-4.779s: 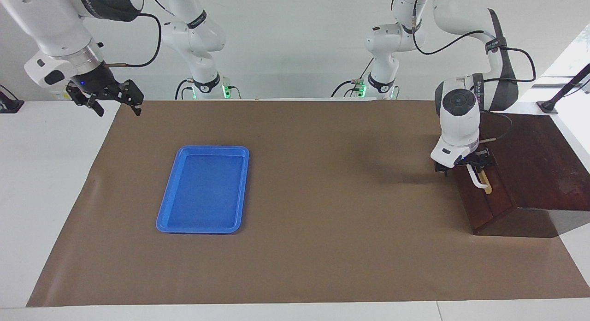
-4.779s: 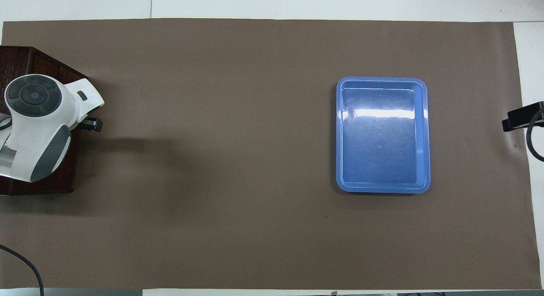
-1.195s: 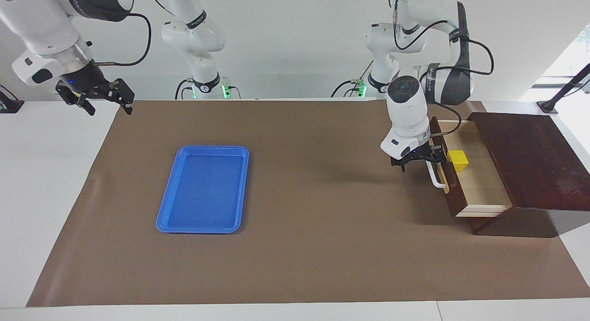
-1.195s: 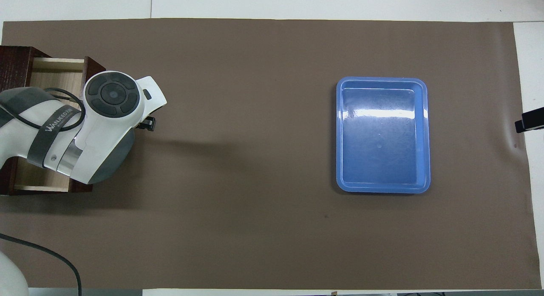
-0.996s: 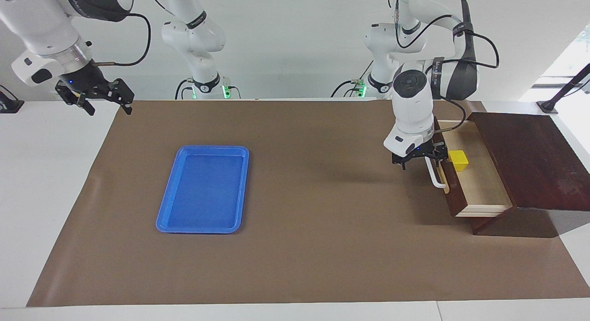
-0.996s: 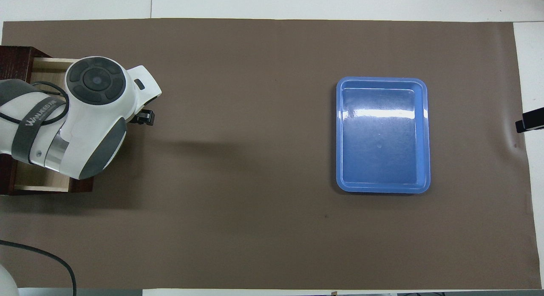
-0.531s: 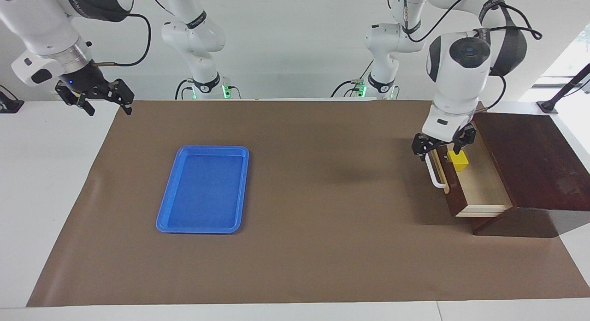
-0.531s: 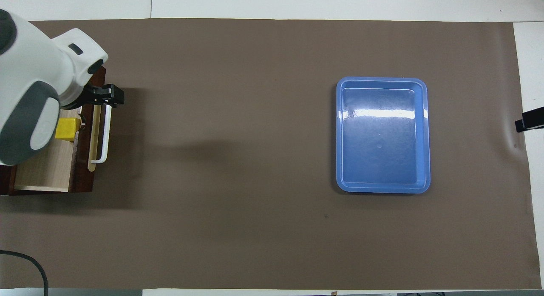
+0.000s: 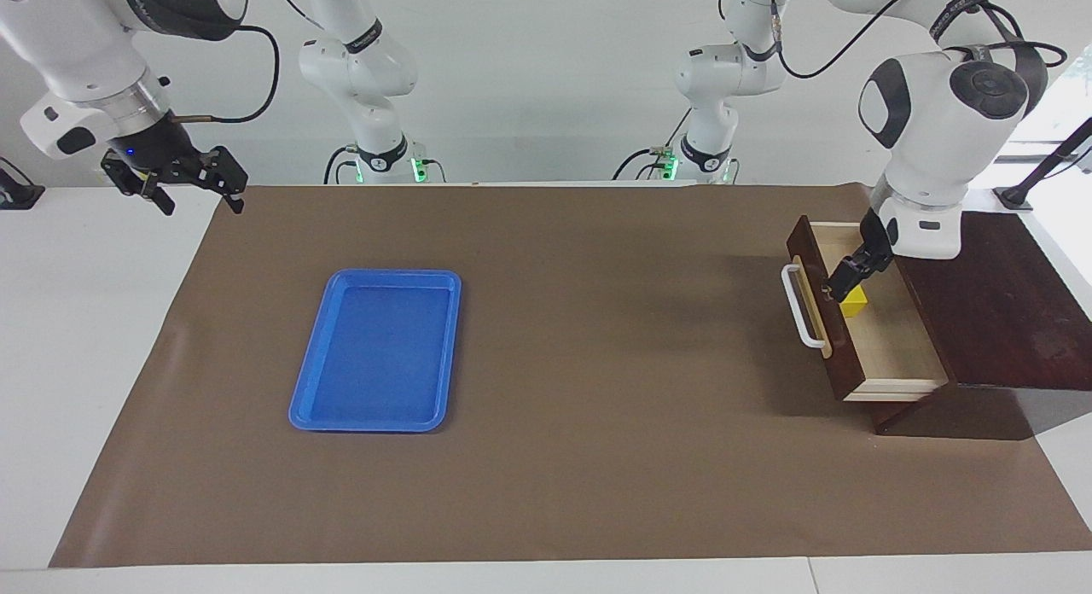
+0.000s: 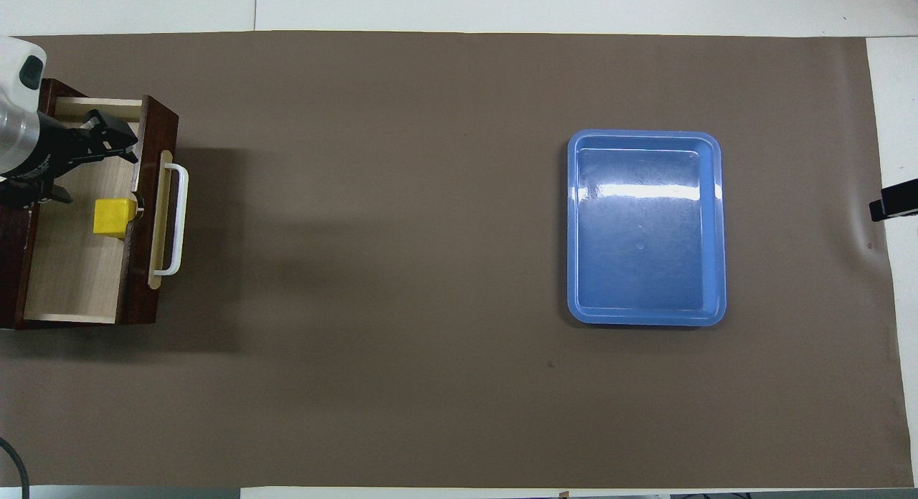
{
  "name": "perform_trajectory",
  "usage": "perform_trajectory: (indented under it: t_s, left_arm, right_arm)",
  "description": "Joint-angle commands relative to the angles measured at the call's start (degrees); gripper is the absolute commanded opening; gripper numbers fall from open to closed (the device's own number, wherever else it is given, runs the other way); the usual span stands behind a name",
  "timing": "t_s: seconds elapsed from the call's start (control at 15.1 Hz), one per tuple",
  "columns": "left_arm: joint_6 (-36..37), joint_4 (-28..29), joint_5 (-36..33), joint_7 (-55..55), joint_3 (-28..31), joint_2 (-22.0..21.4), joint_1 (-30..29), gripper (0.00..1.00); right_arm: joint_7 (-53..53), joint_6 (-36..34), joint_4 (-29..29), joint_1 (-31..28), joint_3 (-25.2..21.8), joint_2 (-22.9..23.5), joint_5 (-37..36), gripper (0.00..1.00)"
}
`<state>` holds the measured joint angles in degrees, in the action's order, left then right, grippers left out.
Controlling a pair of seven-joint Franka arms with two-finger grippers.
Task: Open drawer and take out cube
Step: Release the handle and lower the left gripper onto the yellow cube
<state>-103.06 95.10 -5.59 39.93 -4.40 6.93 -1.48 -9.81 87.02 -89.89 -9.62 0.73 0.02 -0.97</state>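
The dark wooden drawer (image 9: 845, 355) (image 10: 140, 298) stands pulled out of its box (image 9: 990, 295), its pale inside showing and its white handle (image 9: 802, 308) (image 10: 177, 219) free. The yellow cube (image 9: 855, 302) (image 10: 113, 218) lies inside, against the drawer's front panel. My left gripper (image 9: 840, 280) (image 10: 93, 165) hangs open over the drawer's inside, well above the cube and off to one side of it, with nothing between its fingers. In the facing view one fingertip covers a corner of the cube. My right gripper (image 9: 198, 203) waits open in the air at the right arm's end of the table.
A blue tray (image 9: 392, 275) (image 10: 645, 135) with nothing in it lies on the brown mat toward the right arm's end. Only a black tip of the right gripper (image 10: 893, 201) shows in the overhead view.
The drawer, shut at first, has been pulled open. In the last second my left gripper left the handle, rose and swung over the drawer's inside. The right arm stayed put.
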Motion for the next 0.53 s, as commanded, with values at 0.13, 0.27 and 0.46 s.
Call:
perform_trajectory:
  t_s: [0.13, 0.27, 0.46]
  left_arm:
    - [-5.6, 1.4, 1.7, 21.0, -0.4, -0.1, -2.6, 1.0]
    - [-5.7, 2.0, 1.7, 26.7, -0.4, 0.3, -3.9, 1.0]
    - [-5.7, 4.6, 1.7, 33.7, -0.4, -0.2, -6.2, 1.0]
  right_arm:
    - [-0.4, 0.9, -1.0, -0.7, 0.6, -0.5, 2.1, 1.0]
    - [-0.4, 0.7, -1.1, -0.7, 0.8, -0.6, 2.2, 1.0]
    - [0.1, 0.9, -1.1, -0.4, 0.8, -0.7, 2.2, 1.0]
